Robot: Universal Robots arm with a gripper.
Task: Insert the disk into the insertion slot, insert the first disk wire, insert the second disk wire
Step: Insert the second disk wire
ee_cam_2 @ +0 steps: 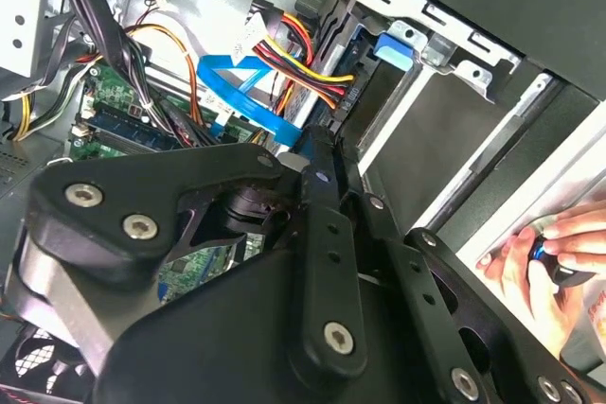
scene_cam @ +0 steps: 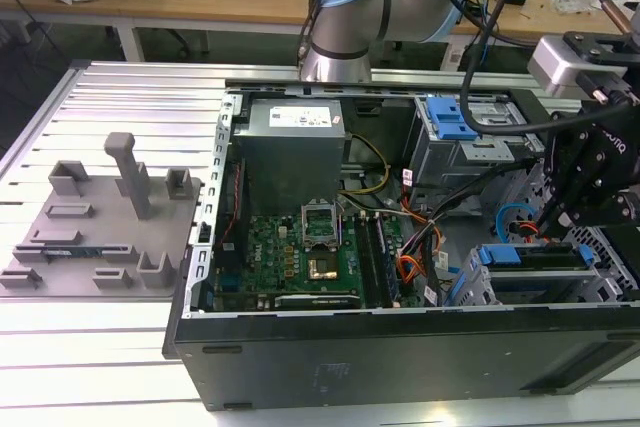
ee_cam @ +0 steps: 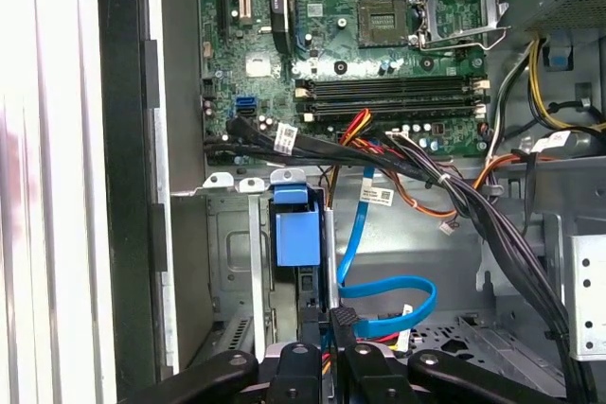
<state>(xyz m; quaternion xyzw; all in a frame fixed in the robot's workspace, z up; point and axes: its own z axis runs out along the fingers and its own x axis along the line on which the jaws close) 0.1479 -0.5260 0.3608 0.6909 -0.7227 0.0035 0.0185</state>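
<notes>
The disk [scene_cam: 500,255] sits in the insertion slot [scene_cam: 478,295], a grey cage at the case's front corner on the exterior view's right; its blue carrier end [ee_cam: 295,234] faces the motherboard. The first disk wire [ee_cam_2: 294,49], a red, yellow and black bundle, runs to a plug at the disk's edge. The second disk wire [ee_cam: 388,286] is a glossy blue cable [ee_cam_2: 241,87] looping to the tips of my gripper [ee_cam: 331,324]. My gripper [ee_cam_2: 327,163] stands shut on that cable's end right beside the disk, and it hangs over the cage [scene_cam: 553,227].
The motherboard [scene_cam: 300,257] and power supply [scene_cam: 290,147] fill the case's left half in the exterior view. A thick black cable bundle [ee_cam: 454,196] crosses beside the blue loop. A larger cage with a blue latch [scene_cam: 450,117] stands behind. A person's hand [ee_cam_2: 540,253] rests outside the case wall.
</notes>
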